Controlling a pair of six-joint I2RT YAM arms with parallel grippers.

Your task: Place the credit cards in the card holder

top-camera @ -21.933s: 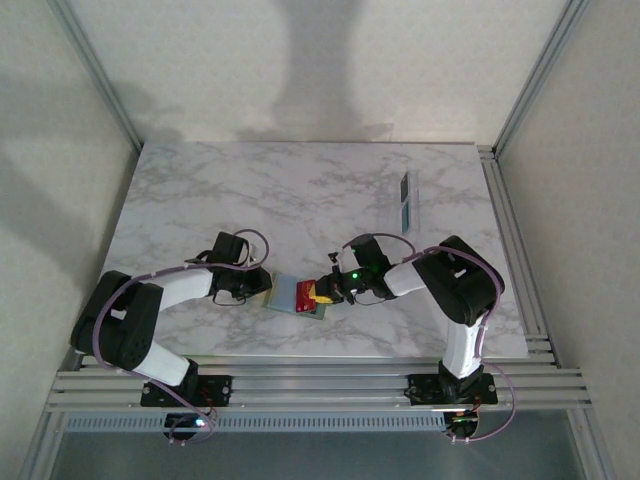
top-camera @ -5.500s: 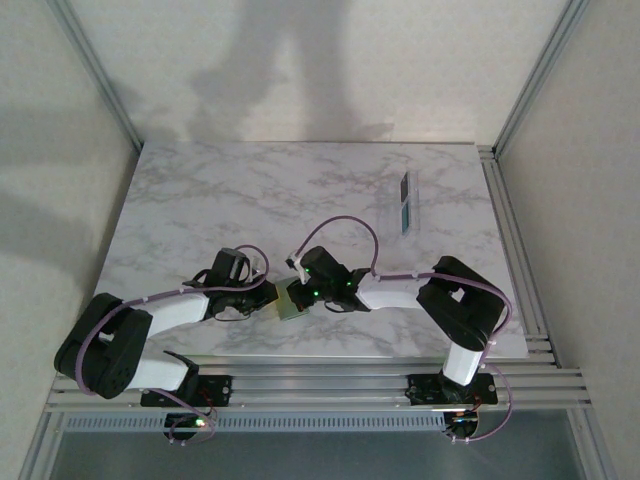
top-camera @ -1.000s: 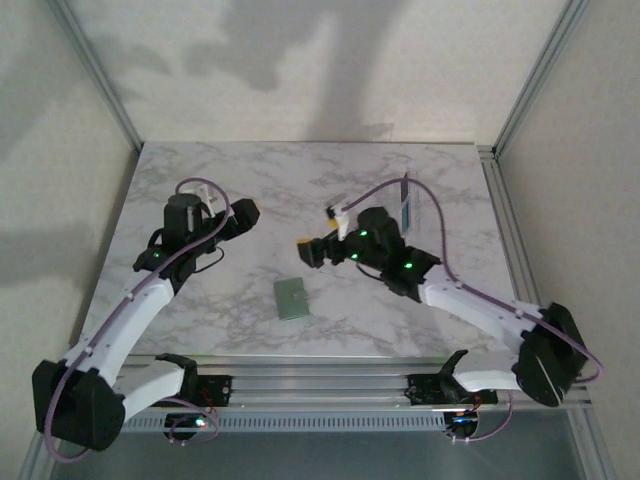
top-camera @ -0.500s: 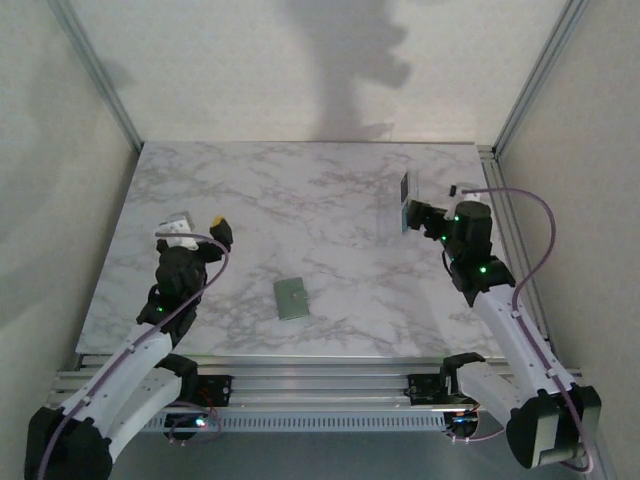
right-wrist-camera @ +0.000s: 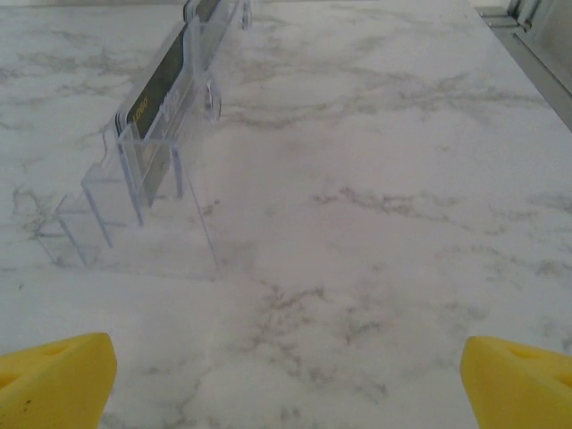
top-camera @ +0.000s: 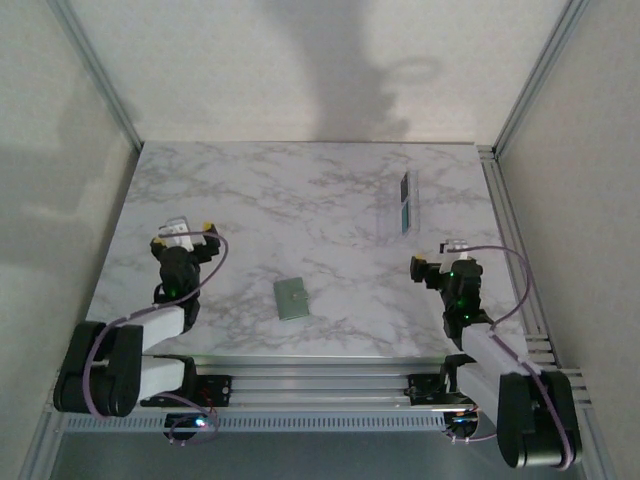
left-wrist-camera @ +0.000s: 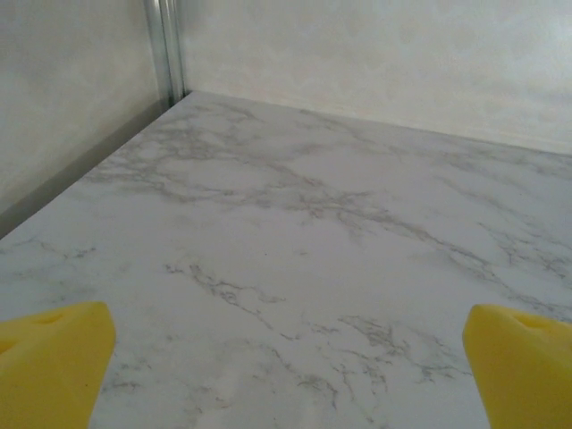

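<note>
Yellow-padded, the left tool (left-wrist-camera: 286, 366) and right tool (right-wrist-camera: 286, 375) both gape wide, gripping nothing above the marble table (top-camera: 300, 190). Between them the sage card holder (top-camera: 291, 297) lies shut. A clear stand (right-wrist-camera: 147, 192) holds credit cards (right-wrist-camera: 159, 96).

Grey-veined white marble bench (top-camera: 300, 200); sage-green card holder (top-camera: 292, 298); yellow pads (left-wrist-camera: 49, 366) on left pincer (left-wrist-camera: 286, 375) and right pincer (right-wrist-camera: 286, 375); teal credit cards (top-camera: 405, 212) ahead of the latter.
</note>
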